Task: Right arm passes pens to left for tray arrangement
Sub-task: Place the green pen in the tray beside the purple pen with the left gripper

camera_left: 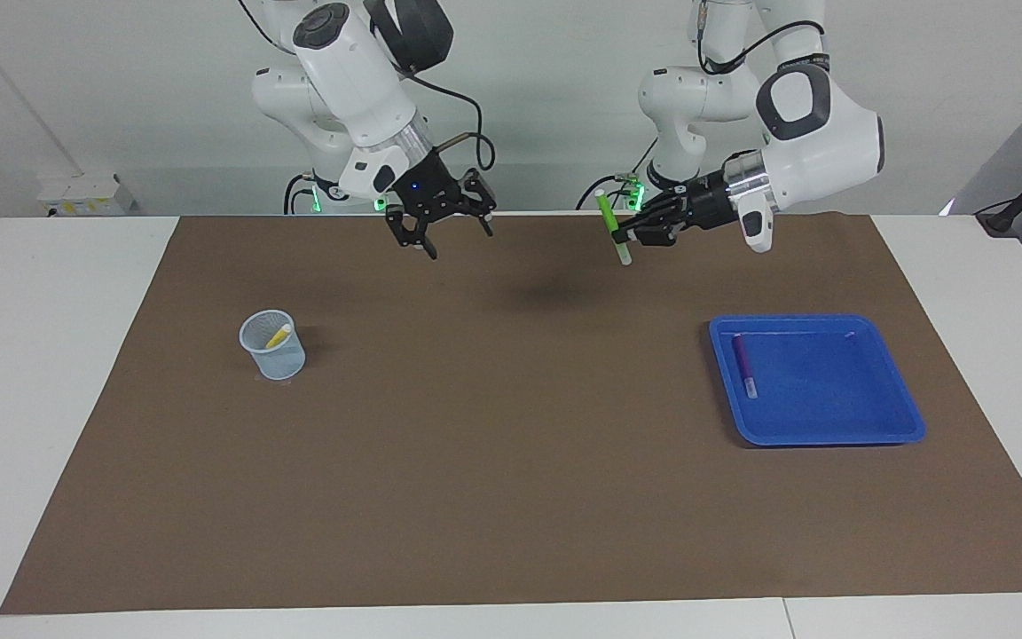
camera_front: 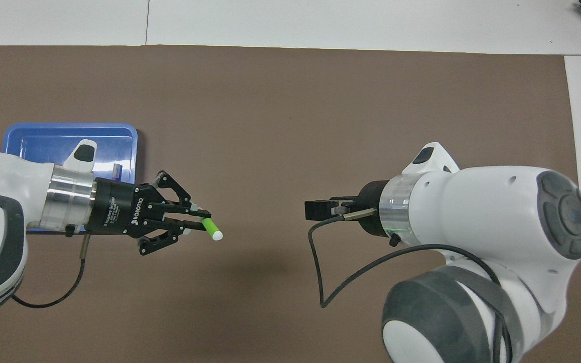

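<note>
The left gripper [camera_left: 624,232] hangs over the bench's robot-side edge, jaws clamped on the green pen [camera_left: 613,226]. The right gripper [camera_left: 438,232], jaws apart, holds nothing. The purple pen [camera_left: 744,365] lies in the tray [camera_left: 866,426]; the yellow pen [camera_left: 278,335] stands in the cup [camera_left: 273,355].

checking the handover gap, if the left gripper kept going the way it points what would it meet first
Probably the right gripper. The left gripper, shut on the green pen, points across the bare mat toward it. Their heights look similar in the facing view, but depth is unclear.
</note>
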Controlling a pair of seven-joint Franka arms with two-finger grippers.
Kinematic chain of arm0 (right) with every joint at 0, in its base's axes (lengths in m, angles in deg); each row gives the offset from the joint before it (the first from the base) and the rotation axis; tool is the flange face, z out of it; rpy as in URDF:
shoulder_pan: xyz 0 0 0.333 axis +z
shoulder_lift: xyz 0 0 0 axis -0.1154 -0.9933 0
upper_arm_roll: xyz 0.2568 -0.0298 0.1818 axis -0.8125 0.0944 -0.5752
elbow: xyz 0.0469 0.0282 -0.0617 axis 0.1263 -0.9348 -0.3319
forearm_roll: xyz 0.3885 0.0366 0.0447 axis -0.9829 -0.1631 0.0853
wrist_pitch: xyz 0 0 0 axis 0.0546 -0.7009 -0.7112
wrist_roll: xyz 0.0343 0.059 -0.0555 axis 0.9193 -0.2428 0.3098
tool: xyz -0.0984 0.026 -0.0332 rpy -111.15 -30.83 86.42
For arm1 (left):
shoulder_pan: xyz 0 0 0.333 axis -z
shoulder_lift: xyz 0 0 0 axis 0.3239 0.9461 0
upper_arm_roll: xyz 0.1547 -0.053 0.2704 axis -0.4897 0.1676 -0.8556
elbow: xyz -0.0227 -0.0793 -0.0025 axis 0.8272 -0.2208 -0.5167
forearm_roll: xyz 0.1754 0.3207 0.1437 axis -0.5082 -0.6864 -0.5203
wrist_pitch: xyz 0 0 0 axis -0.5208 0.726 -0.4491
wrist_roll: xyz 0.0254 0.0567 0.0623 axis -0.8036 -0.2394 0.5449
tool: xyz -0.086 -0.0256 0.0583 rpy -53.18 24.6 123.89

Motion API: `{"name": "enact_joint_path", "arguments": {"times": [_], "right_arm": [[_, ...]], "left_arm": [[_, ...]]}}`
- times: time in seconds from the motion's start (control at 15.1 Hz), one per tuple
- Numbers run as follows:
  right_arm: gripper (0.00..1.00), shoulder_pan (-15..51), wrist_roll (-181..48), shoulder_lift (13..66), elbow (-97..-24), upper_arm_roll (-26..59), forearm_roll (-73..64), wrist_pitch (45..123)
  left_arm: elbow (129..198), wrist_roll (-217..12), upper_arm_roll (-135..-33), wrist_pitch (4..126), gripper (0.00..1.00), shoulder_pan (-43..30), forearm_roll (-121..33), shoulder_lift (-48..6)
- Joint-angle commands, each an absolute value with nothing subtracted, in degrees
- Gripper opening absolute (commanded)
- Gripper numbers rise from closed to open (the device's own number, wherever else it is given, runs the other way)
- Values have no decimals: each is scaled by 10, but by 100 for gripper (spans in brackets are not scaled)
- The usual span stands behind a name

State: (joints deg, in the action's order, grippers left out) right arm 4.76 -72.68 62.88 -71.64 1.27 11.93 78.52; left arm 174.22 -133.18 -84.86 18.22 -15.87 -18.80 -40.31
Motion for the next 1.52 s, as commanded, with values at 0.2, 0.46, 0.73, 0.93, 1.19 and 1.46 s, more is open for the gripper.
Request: {"name": "enact_joint_path", "arguments": {"times": [0.2, 0.46, 0.73, 0.93, 1.19, 1.46], "right_arm": [[100, -57, -418, 646, -787, 6, 232, 774], [100, -92, -213, 641, -805, 6, 252, 799], [100, -98, -60, 610, -837, 6, 310, 875], [94, -132, 6, 583, -839, 6, 329, 913], [81, -138, 10, 580, -852, 6, 334, 935], [68, -138, 6, 581, -861, 6, 334, 945]], "left_arm": [[1701, -1125, -846, 77, 0, -195, -342, -401], [1670, -988, -846, 71, 0, -195, -463, -387], [1672, -875, -845, 125, 0, -195, -586, -384], [1675, -812, -845, 162, 0, -205, -657, -384], [1692, -731, -846, 219, 0, -219, -719, -377], [1703, -730, -846, 282, 0, -238, -734, -343]]}}
